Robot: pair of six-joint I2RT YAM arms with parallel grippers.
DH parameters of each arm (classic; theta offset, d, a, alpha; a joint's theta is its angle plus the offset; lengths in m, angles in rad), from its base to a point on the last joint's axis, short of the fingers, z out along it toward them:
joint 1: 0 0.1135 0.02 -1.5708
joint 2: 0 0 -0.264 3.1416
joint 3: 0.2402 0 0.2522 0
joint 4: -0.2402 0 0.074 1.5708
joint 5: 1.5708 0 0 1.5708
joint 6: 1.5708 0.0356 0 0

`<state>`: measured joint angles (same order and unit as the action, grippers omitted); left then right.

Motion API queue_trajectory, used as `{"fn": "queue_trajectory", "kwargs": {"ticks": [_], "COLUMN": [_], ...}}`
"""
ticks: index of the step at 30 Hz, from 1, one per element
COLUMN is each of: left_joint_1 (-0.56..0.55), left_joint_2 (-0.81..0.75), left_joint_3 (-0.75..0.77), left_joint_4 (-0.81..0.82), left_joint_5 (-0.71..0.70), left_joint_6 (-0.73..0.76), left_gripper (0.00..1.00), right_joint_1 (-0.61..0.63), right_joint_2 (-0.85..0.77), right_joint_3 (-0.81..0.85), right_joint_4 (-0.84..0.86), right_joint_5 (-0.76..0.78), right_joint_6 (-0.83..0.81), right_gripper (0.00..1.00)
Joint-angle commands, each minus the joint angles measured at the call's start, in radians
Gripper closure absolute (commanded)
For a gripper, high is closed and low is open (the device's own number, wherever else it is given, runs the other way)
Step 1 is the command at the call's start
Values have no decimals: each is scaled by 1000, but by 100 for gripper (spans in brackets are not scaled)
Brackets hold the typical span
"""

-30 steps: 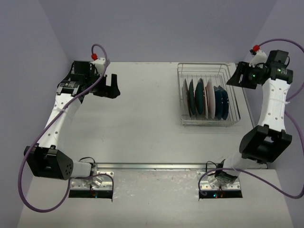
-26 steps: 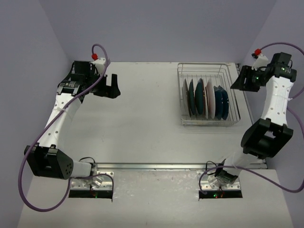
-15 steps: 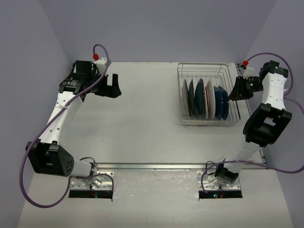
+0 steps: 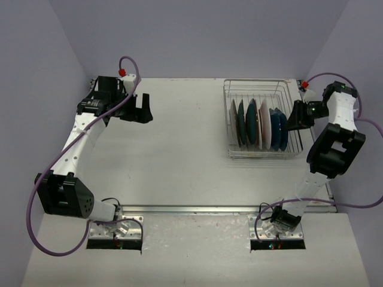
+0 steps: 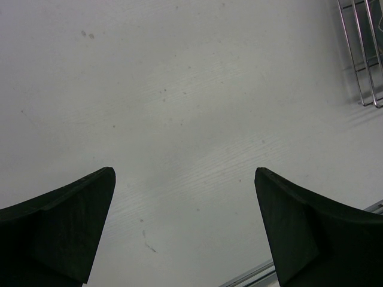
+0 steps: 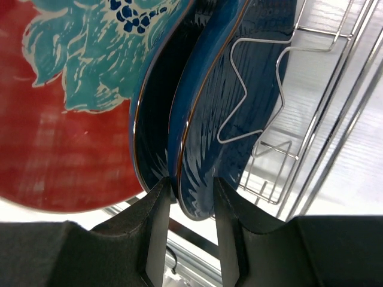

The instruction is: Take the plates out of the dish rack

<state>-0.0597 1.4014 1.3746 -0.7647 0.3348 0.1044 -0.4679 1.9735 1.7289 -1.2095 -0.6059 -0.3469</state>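
Silvery wire of the dish rack (image 4: pixel 229 119) sits at the upper right of the worktop (image 4: pixel 179 149) in my overhead view, with the plates (image 4: pixel 260 124) standing on edge inside. The right gripper (image 4: pixel 295 119) is at the rack's right wall, and the left gripper (image 4: pixel 139 107) is well apart at upper left. My left wrist view shows its fingers spread wide above the worktop, with a rack corner at upper right. On the right wrist view, the fingers are closing around the rim of the dark blue leaf-shaped dish (image 6: pixel 203 119), with a red plate (image 6: pixel 66 149) further left.
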Motion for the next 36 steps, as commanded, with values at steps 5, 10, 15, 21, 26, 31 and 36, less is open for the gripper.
{"fn": "queue_trajectory", "kwargs": {"ticks": [5,10,15,21,26,31,36], "left_joint_1": [-2,-3,-3,-2,-2,-2,-2], "left_joint_2": [10,19,30,39,62,68,73], "left_joint_3": [5,1,3,5,16,21,31], "left_joint_4": [34,34,38,41,35,36,38], "left_joint_5": [-8,-10,-11,-1,-8,1,17], "left_joint_6": [4,4,-5,-10,-4,8,11], "left_gripper": [0,0,0,0,0,0,0], "right_joint_1": [22,25,22,5,-67,-135,-157], "right_joint_2": [51,54,30,-29,0,23,-31], "right_joint_3": [-13,-17,-6,22,129,209,198], "right_joint_4": [62,55,3,-58,-177,-295,-297], "right_joint_5": [-55,-71,-117,-191,-339,-473,-497], "right_joint_6": [45,58,52,37,13,-36,-64], "right_gripper": [69,84,100,100,100,100,100]}}
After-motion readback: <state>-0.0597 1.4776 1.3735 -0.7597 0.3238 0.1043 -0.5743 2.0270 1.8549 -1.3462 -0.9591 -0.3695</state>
